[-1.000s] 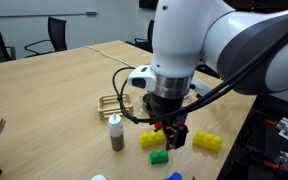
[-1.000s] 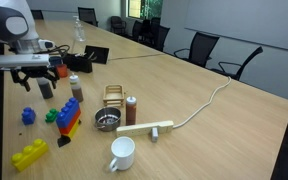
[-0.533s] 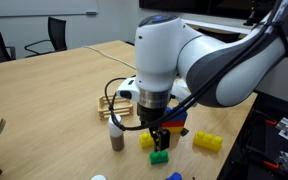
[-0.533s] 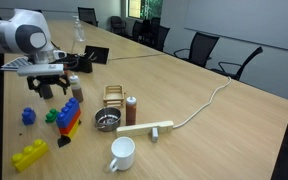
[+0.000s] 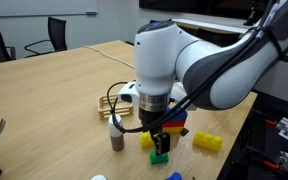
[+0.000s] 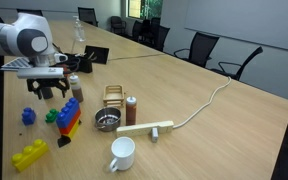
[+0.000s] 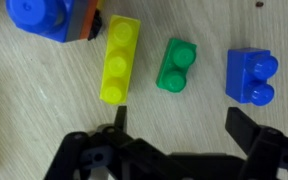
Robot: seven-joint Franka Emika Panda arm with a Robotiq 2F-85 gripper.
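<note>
now gripper [image 7: 174, 125] wide-jawed, nearer green block [image 7: 176, 65]

Looks like a meeting room: a long light-wood table [image 6: 224, 135] with black office chairs [image 6: 202, 47] lined up toward the upper right. There's a wall with a large whiteboard behind them and a daylit window [image 6: 140, 7] at top centre.

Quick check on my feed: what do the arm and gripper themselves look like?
The arm is a glossy white shell of rounded segments, shading to grey at the joints. The gripper is matte black, with two flat black fingers. Thin black cables loop off the wrist. No markings are readable.
</note>
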